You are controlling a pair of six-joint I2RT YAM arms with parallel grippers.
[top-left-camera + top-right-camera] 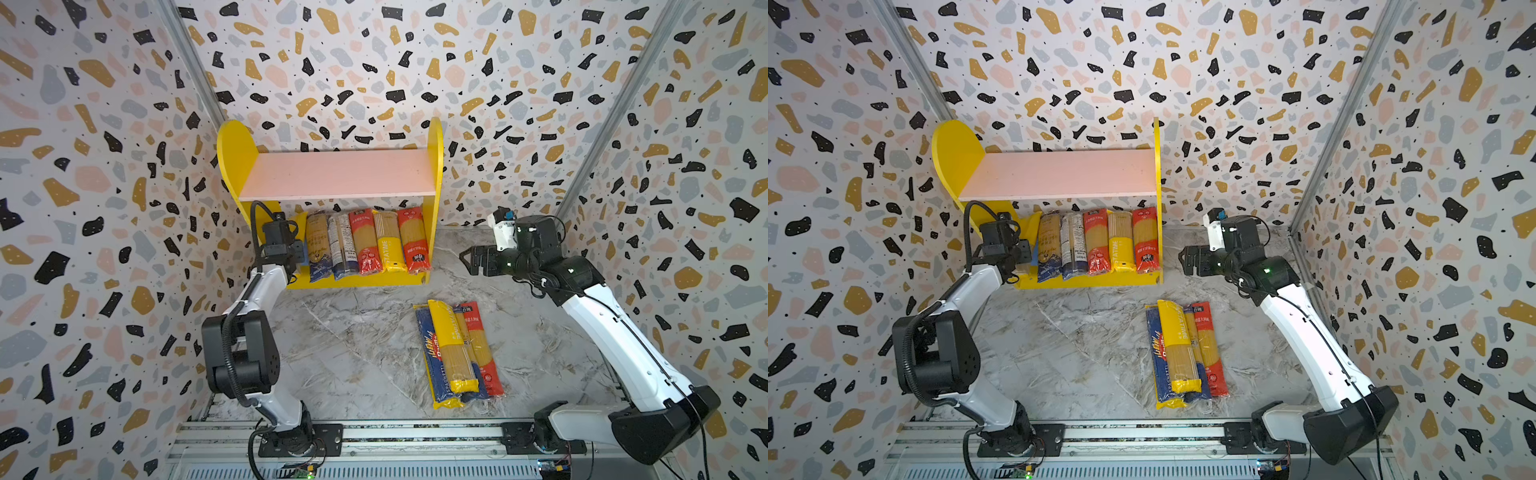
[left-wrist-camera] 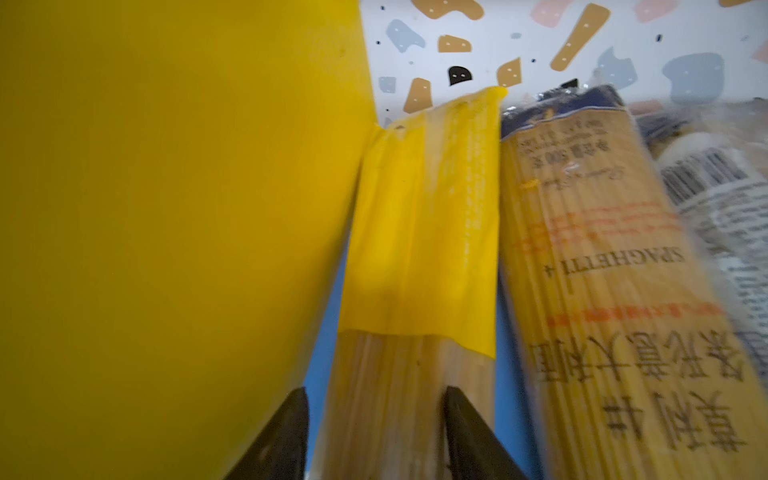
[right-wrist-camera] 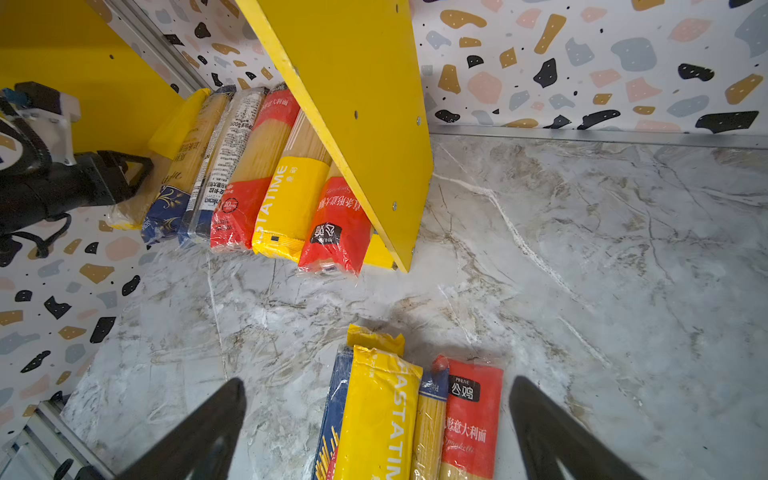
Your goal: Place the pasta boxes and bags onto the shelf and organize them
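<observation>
Left end effector [image 2: 376,390] loosely straddles yellow pack [image 2: 415,249] on shelf [image 2: 166,208].

- We can make out "STATIME" running down the shelved yellow pack [image 1: 390,249], on the lower level of the shelf [image 1: 338,176].
- Loose yellow pack [image 3: 380,415] on the bench [image 1: 353,353]: "ASTATIM", rest cut off.
- Blue pack [image 1: 430,349] under it: "Barilla", half covered, plus "SPAGHETTI".
- Red pack [image 3: 471,424]: "PINLIVE", "公鸡", "形意大利面".
- In the left wrist view we get "SPAGHETTI" upside down on the noodle-window pack [image 2: 602,291], and a barcode on the neighbouring pack [image 2: 706,174].
</observation>
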